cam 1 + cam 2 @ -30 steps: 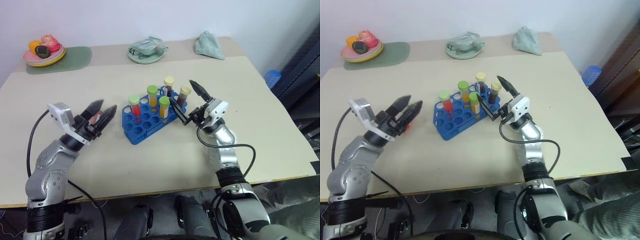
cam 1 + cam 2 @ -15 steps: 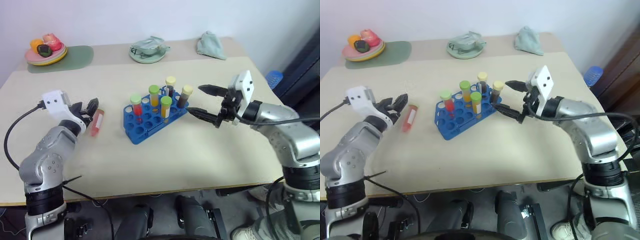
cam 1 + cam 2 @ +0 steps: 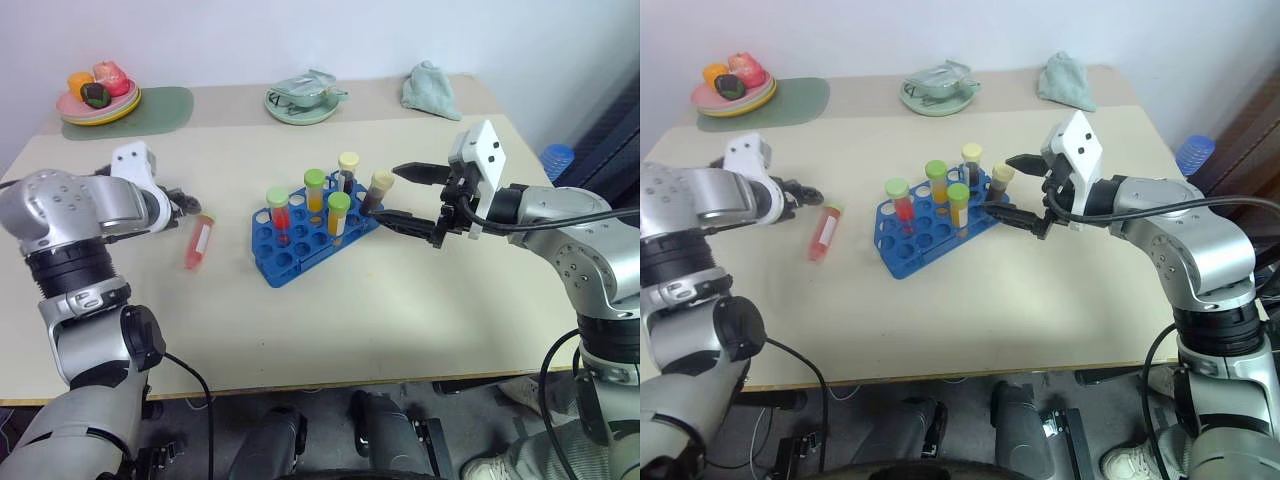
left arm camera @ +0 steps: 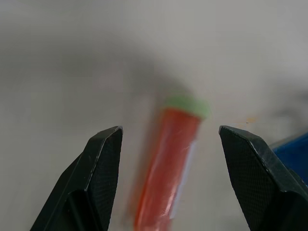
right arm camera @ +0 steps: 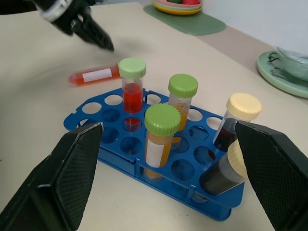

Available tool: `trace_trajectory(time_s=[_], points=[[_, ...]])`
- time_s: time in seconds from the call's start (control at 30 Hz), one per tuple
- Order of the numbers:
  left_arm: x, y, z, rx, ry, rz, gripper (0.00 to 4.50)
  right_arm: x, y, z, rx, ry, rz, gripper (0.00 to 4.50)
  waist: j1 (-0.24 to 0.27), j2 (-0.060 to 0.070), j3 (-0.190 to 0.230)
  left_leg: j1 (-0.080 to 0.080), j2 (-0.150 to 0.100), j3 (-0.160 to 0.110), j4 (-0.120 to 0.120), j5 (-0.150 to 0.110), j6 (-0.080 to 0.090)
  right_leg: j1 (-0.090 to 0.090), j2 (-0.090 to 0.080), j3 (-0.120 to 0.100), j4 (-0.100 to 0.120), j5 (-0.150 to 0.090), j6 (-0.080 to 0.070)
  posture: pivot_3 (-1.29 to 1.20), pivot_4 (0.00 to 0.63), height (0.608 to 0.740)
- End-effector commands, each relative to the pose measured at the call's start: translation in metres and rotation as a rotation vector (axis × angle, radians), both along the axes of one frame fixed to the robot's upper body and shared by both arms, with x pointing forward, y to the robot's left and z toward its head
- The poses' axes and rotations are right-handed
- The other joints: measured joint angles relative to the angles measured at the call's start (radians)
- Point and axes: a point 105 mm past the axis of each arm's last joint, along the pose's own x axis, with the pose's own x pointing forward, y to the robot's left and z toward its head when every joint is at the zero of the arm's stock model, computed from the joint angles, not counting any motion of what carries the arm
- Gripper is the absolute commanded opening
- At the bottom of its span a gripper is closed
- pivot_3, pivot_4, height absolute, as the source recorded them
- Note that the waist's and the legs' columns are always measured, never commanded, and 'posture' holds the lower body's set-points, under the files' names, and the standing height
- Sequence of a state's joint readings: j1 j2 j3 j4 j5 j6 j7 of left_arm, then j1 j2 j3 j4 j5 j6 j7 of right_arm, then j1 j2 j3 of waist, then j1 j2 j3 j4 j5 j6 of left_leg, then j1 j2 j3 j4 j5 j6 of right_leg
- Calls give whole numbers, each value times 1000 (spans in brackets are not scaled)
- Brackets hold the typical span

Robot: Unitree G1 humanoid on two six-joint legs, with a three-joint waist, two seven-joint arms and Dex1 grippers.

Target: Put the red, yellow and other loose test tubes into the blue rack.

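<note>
5 tubes [image 3: 315,190] in blue rack [image 3: 300,240], 1 loose red tube [image 3: 196,241]

One blue rack [image 3: 300,250] holds five capped test tubes [image 3: 339,215], one red tube [image 3: 198,240] lies loose on the table [image 3: 400,310], with three plates [image 3: 98,105], one mat [image 3: 165,100] and one cloth [image 3: 428,87].

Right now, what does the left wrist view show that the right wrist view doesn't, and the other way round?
Left wrist alone: the left gripper's own open fingers straddling the lying red tube, seen close.

Right wrist alone: five capped tubes standing in the rack, among them the red tube with a green cap, plus the green plate.

Shared: the lying red tube, the blue rack and the table.
</note>
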State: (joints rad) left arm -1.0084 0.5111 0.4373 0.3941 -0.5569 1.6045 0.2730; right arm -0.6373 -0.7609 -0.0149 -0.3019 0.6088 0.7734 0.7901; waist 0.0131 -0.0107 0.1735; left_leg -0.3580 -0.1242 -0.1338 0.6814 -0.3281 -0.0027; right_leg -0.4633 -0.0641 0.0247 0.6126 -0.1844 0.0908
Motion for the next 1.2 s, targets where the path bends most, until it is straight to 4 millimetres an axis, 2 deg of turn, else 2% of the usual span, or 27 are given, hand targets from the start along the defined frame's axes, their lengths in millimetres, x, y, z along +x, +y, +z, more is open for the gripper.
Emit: trace_trajectory(time_s=[0.03,0.27,0.3,0.37,0.4,0.43,0.47,0.63,0.7,0.77,0.8,0.83,0.87,0.97,1.0,1.07,1.13,1.2], points=[[9,4,8,50,16,14,3266,-5,5,15,3,-58,11,4460,0,0,0,0,0,0,0,0,0,0,0,0,0,0,0,0,150,740],[25,-1,-17,104,85,-3,3266,-5,5,12,6,-62,-5,4460,-1,0,0,0,0,0,-1,0,0,-1,0,0,0,0,0,0,150,740],[26,-2,-21,113,96,-12,2750,-5,4,12,6,-62,-6,4500,-1,0,0,0,0,0,-1,0,0,-1,0,0,0,0,0,0,150,740],[28,-1,-26,140,106,-16,1992,-6,3,10,5,-61,-9,4500,0,0,0,0,0,0,-1,0,0,0,-1,0,0,0,0,0,150,740],[29,-1,-28,144,111,-19,1405,-6,2,10,5,-61,-10,4500,0,0,0,0,0,0,0,0,0,0,-1,0,0,0,0,0,150,740],[29,-2,-29,144,114,-22,1074,-6,2,9,6,-60,-11,4500,0,1,0,0,0,0,0,0,0,0,-1,0,0,0,0,0,150,740],[29,-2,-29,143,116,-21,865,-7,1,8,6,-60,-12,4500,0,1,-1,0,0,0,0,0,0,0,-1,0,0,0,0,0,150,740],[17,-2,-14,96,100,-84,860,-9,0,5,8,-61,-17,4500,-6,0,0,0,0,0,0,0,0,0,-1,0,1,0,0,0,150,740],[7,-13,-1,33,-18,-221,860,-9,0,4,9,-64,-24,4500,-16,1,0,-1,0,0,0,0,0,-2,-1,1,1,0,0,0,150,740],[-12,-31,20,-5,-263,-408,860,-10,0,1,14,-63,-28,4500,-29,1,-1,-5,0,0,0,0,0,-5,-1,2,2,0,0,0,150,740],[-29,-42,28,-88,-363,-507,860,-11,0,0,18,-62,-29,4500,-29,1,-1,-8,1,1,-1,0,0,-8,-1,3,2,0,0,0,150,740],[-54,-58,37,-246,-443,-659,860,-12,1,-1,22,-62,-31,4500,-30,0,-1,-10,1,1,1,0,0,-10,-1,2,3,0,0,0,150,740],[-75,-66,45,-327,-521,-772,860,-13,1,-2,26,-62,-32,4500,-32,0,-1,-14,1,1,2,0,0,-13,-1,2,3,1,-1,0,150,740],[-109,-63,30,-172,-580,-950,860,-14,3,-5,55,-59,-44,4500,-29,1,0,-15,1,2,2,0,-1,-16,-1,1,3,1,-2,0,150,740],[-115,-65,29,-157,-607,-997,860,-14,3,-6,64,-53,-48,4500,-24,2,0,-14,1,2,2,1,-2,-15,-1,1,3,2,-3,0,150,740],[-119,-75,45,-162,-810,-1066,860,-16,3,-11,83,-37,-70,4500,-6,3,0,-12,2,1,2,3,-4,-11,-1,0,1,4,-7,0,150,740],[-114,-85,56,-141,-970,-1071,860,-19,2,-17,98,-18,-95,4500,9,2,1,-8,2,1,2,3,-4,-4,-1,-1,-2,4,-8,0,150,740],[-109,-98,60,-138,-1059,-1088,860,-22,-3,-22,111,5,-133,4500,20,1,0,-1,4,1,2,0,1,4,0,-3,-5,4,-8,0,150,740]])
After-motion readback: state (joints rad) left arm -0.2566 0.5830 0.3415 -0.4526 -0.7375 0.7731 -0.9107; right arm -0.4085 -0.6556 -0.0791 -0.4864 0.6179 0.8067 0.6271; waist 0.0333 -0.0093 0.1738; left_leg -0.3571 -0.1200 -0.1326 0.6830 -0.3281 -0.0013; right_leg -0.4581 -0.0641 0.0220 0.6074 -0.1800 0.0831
